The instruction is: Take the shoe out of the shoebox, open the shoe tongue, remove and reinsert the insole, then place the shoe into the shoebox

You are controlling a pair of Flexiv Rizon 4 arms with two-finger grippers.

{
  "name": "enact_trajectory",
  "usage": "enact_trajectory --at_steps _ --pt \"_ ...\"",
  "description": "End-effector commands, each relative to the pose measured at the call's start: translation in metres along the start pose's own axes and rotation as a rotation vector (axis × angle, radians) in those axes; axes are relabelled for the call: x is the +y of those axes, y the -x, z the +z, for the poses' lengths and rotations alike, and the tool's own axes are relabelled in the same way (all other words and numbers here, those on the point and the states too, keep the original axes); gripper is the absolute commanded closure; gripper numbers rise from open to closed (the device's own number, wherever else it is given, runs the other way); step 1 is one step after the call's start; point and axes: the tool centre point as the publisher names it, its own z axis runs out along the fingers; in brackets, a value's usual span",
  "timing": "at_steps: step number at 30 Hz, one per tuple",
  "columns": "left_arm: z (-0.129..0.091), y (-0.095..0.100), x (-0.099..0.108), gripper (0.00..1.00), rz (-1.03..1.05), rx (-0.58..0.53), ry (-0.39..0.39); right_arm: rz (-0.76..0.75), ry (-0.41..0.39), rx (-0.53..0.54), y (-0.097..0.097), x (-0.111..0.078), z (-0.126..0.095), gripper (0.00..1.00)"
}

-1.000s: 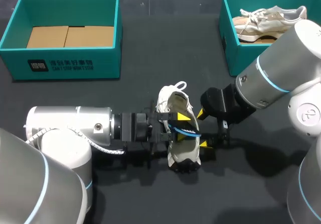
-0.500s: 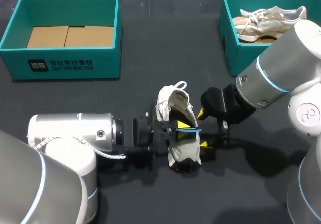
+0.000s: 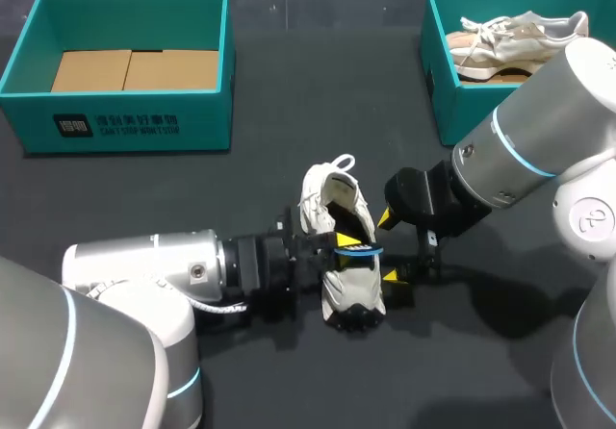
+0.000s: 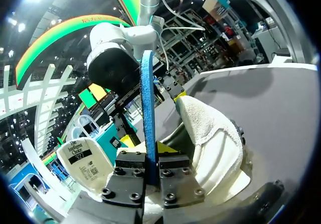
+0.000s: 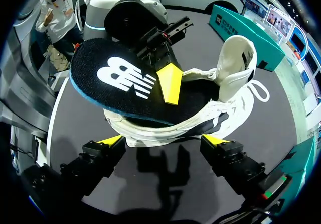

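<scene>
**Insole pinched, partly out of the sneaker**

The white lace-up sneaker (image 3: 354, 290) lies in the middle of the dark worktop (image 3: 289, 102). My left jaws are clamped on the black, blue-edged foam insole (image 5: 120, 81) (it sits edge-on between them in that wrist's view). One end is inside the sneaker and the other is raised out. My right jaws stand wide, just beside the sneaker, gripping nothing.

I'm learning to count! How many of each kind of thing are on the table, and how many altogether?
Boxes: 2 (left box, right box)
Shoes: 2 (loose shoe, boxed shoe)
Insole: 1
Pincers: 2 (left pincer, right pincer)
Total: 7
</scene>
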Motion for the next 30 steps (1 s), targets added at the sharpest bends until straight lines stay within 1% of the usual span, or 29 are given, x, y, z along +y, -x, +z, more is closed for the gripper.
enact_trajectory --at_steps 1,2,9,12,13,14,16,21,30 --pt "-0.002 0.000 -0.009 0.73 -0.003 -0.017 -0.012 0.000 -0.002 -0.001 0.000 0.001 0.001 0.00" --pt "-0.002 0.001 -0.014 0.71 -0.005 -0.015 -0.018 0.000 -0.002 -0.001 0.000 0.001 0.001 0.00" --pt "-0.001 0.000 -0.039 0.69 -0.011 0.006 -0.047 0.000 -0.002 -0.001 0.000 0.001 0.001 0.00" --pt "0.000 0.000 -0.044 0.76 -0.012 0.015 -0.046 0.000 -0.002 -0.001 0.000 0.001 0.001 0.00" --pt "0.000 -0.001 -0.045 0.91 -0.011 0.019 -0.045 0.000 -0.002 -0.001 0.000 0.001 0.001 0.00" --pt "0.001 -0.001 -0.045 1.00 -0.009 0.025 -0.045 0.000 -0.002 -0.001 0.000 0.001 0.001 0.00" --pt "0.002 -0.003 -0.043 1.00 -0.004 0.034 -0.041 0.000 -0.002 -0.001 0.000 0.001 0.001 0.00" --pt "0.002 -0.007 -0.030 1.00 -0.004 0.048 -0.023 0.000 -0.002 -0.001 0.000 0.001 0.001 0.00" --pt "0.000 -0.004 -0.002 1.00 0.025 0.056 0.042 0.000 -0.002 -0.001 0.000 0.001 0.001 0.00"
